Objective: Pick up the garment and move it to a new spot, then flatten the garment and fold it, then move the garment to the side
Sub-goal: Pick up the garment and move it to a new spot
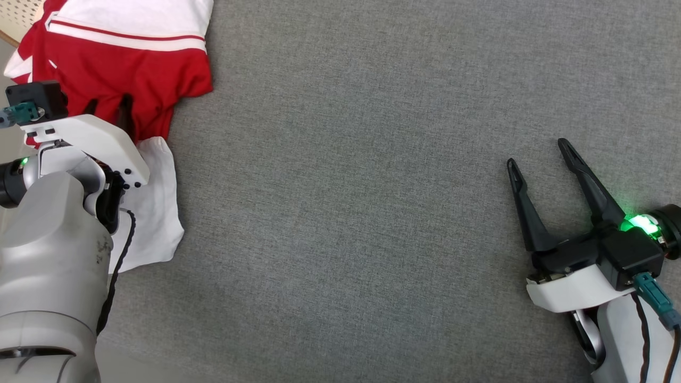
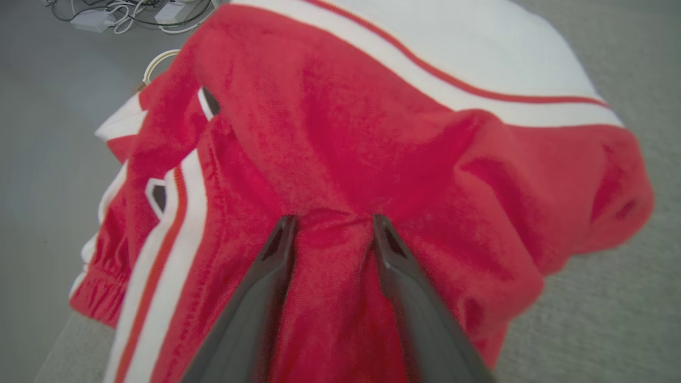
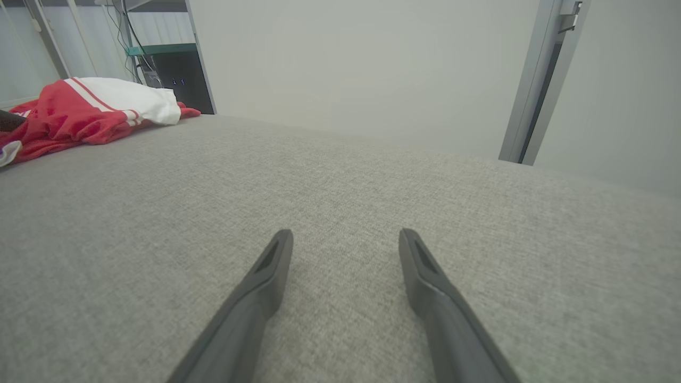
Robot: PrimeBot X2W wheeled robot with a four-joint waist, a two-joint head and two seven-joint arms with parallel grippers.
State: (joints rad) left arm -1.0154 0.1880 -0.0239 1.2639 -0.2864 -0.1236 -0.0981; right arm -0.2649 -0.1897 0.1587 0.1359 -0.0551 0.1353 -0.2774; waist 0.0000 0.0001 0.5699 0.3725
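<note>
Red-and-white garment point(image 1: 133, 69) lies bunched at 10 o'clock on grey surface point(image 1: 346, 213); left gripper point(image 2: 331, 221) fingers spread, tips pressing its red fabric; right gripper point(image 1: 537, 152) fingers spread at 4 o'clock, well apart from it.

The red and white garment point(image 1: 122, 69) runs off the head view's top left corner. The left pincer point(image 1: 109, 106) is mostly hidden behind its white wrist housing point(image 1: 90, 141), only dark fingertips point(image 1: 126, 106) showing. In the left wrist view, cables point(image 2: 133, 13) are cut off by the top edge, too blurred to sort out
</note>
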